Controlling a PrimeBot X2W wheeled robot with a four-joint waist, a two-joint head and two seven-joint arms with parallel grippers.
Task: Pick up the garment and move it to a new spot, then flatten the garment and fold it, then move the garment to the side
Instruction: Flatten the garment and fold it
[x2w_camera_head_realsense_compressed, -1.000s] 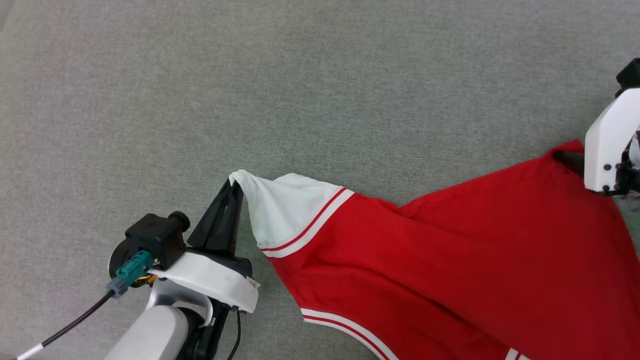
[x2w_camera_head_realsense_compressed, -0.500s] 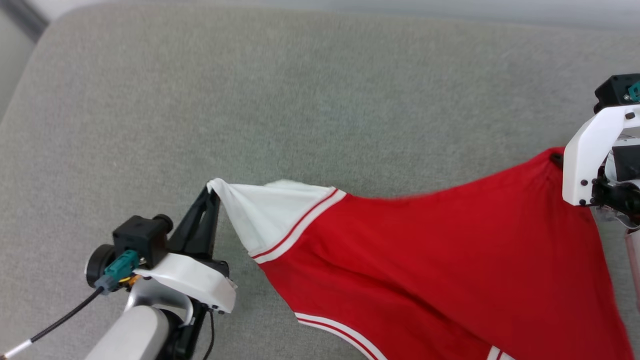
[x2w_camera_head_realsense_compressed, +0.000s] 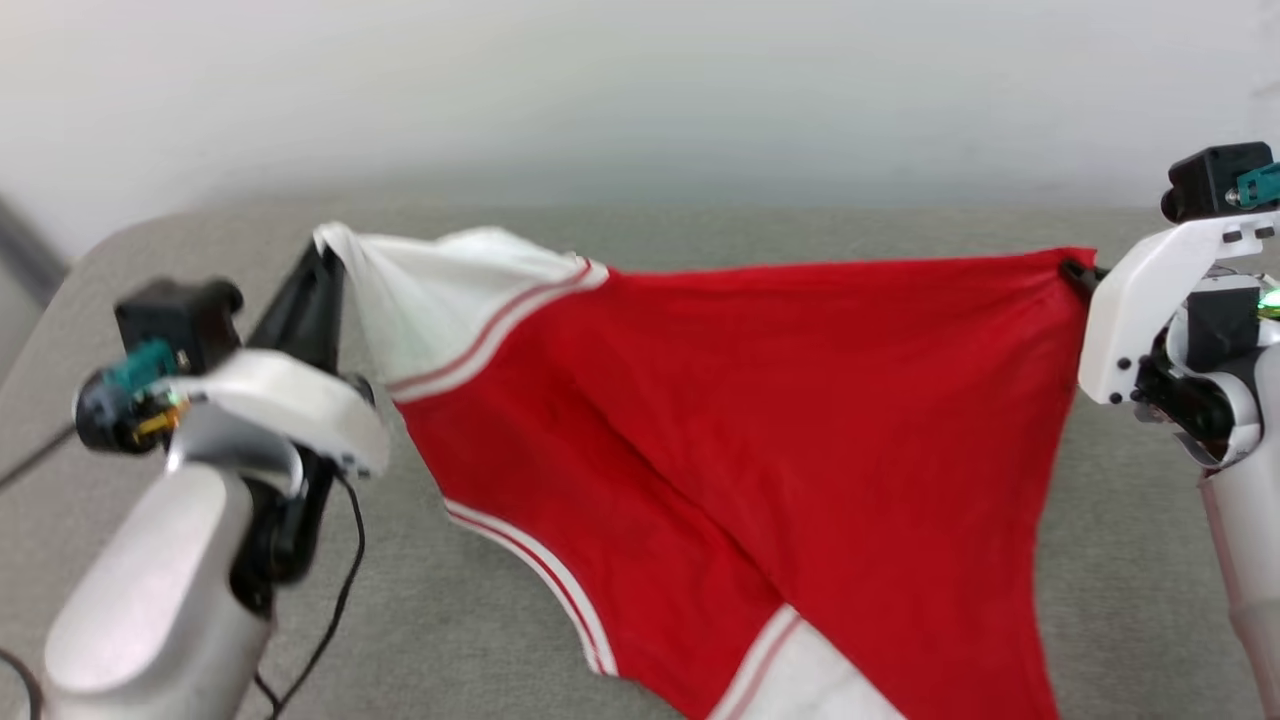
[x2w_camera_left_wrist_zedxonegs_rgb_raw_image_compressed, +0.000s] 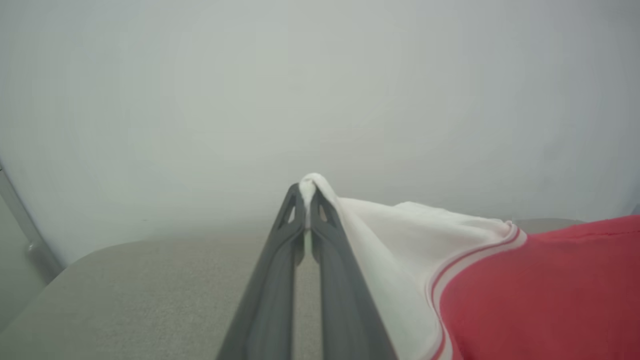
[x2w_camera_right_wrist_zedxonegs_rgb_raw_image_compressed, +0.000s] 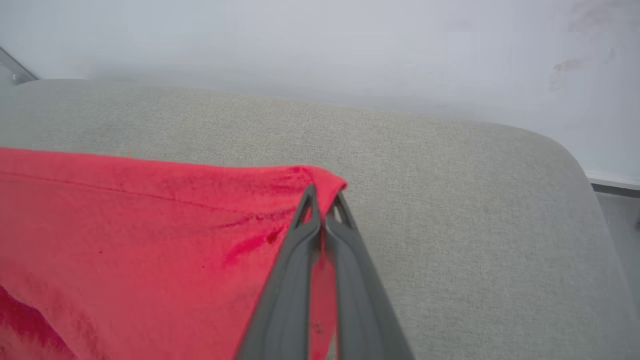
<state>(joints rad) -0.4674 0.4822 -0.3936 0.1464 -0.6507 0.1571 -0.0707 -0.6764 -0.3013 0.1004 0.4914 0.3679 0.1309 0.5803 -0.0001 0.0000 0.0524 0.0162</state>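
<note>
While the left gripper (x2w_camera_left_wrist_zedxonegs_rgb_raw_image_compressed: 306, 192) pinches the white sleeve tip and the right gripper (x2w_camera_right_wrist_zedxonegs_rgb_raw_image_compressed: 322, 205) clamps a red corner, the garment (x2w_camera_head_realsense_compressed: 750, 420) hangs stretched between them. Its lower part droops toward the grey cushion (x2w_camera_head_realsense_compressed: 1120, 560) beneath.

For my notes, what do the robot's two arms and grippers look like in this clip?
Each arm has a silver-grey forearm, a white curved wrist shell and a black camera block with a teal connector. Left gripper and right gripper have long, dark, tapering fingers with cut-out tips. Black cables trail from the left arm.
</note>
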